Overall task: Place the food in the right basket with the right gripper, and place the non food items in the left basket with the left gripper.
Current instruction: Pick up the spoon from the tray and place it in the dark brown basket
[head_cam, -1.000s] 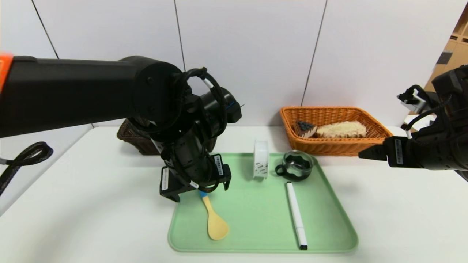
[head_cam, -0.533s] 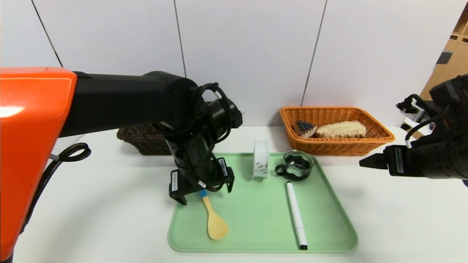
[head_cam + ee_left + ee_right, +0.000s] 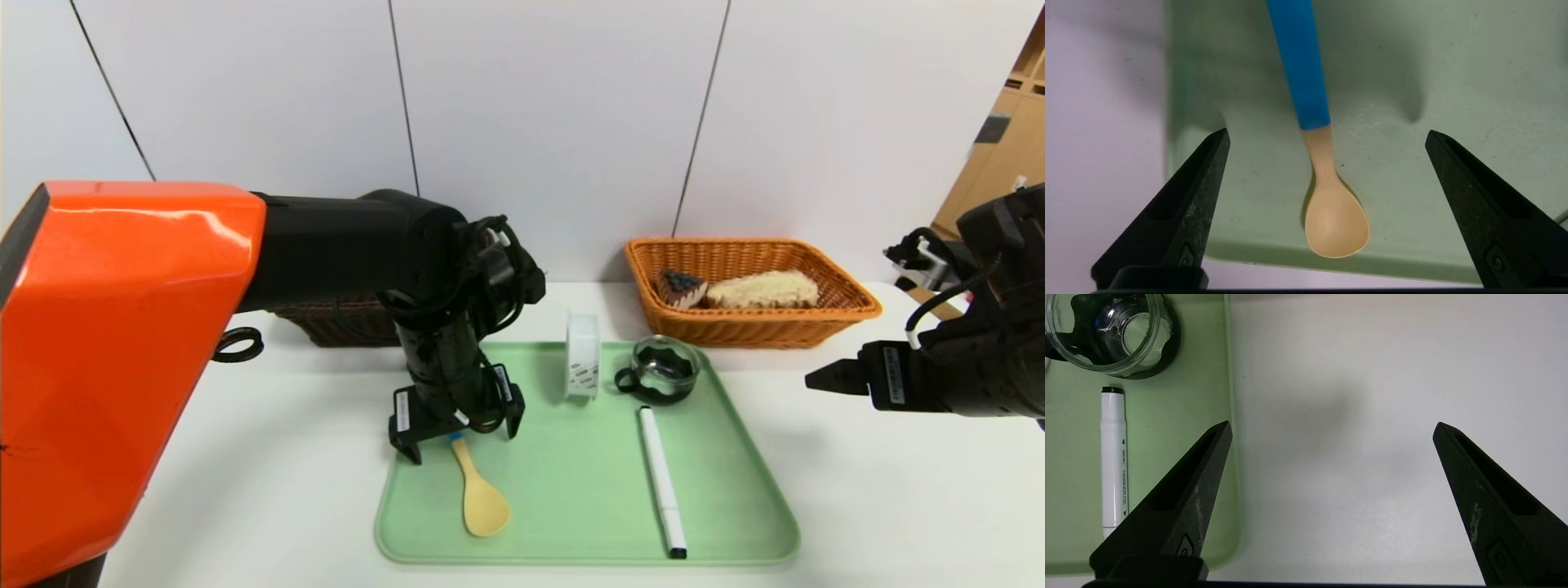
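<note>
A green tray point(image 3: 571, 490) holds a tan spoon with a blue handle point(image 3: 479, 494), a white tape roll point(image 3: 583, 356), a glass cup with a black holder point(image 3: 663, 369) and a white marker point(image 3: 662, 482). My left gripper point(image 3: 459, 437) is open, pointing down just above the spoon's handle, fingers to either side of it. In the left wrist view the spoon point(image 3: 1323, 179) lies between the open fingers. The orange right basket point(image 3: 747, 327) holds a cake slice point(image 3: 681, 287) and bread point(image 3: 762, 289). The dark left basket point(image 3: 331, 320) is partly hidden behind my left arm. My right gripper point(image 3: 816, 380) is open and empty, right of the tray.
The right wrist view shows the tray's right edge point(image 3: 1231, 428), the marker point(image 3: 1113, 457), the cup point(image 3: 1110, 330) and bare white table point(image 3: 1351, 457) under the gripper. A white wall stands close behind the baskets.
My left gripper has moved down and slightly right, closer to the spoon's handle. My right gripper has drifted slightly down and to the right.
</note>
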